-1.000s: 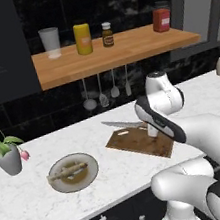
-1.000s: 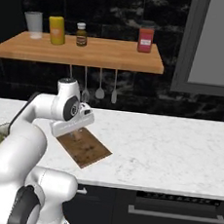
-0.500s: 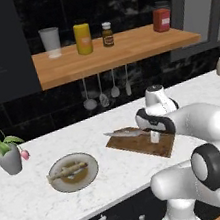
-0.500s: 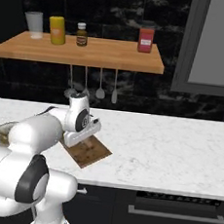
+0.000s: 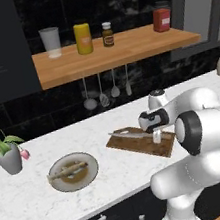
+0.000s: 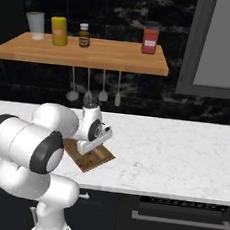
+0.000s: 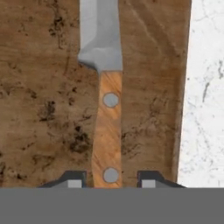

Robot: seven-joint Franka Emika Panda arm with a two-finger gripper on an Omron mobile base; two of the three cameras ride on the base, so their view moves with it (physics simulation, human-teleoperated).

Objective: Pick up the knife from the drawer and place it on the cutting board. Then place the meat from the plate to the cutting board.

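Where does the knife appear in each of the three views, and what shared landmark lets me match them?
Left base view: the knife lies on the cutting board, right of centre, blade pointing left, just left of the gripper.
Right base view: I cannot make it out; the arm covers much of the board.
Hand view: centre, handle running down between the fingertips.
Shared landmark: the cutting board.

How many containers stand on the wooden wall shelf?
4, in a row from the left base view: a clear glass at the left end, a yellow canister, a small dark bottle, and a red jar at the right.
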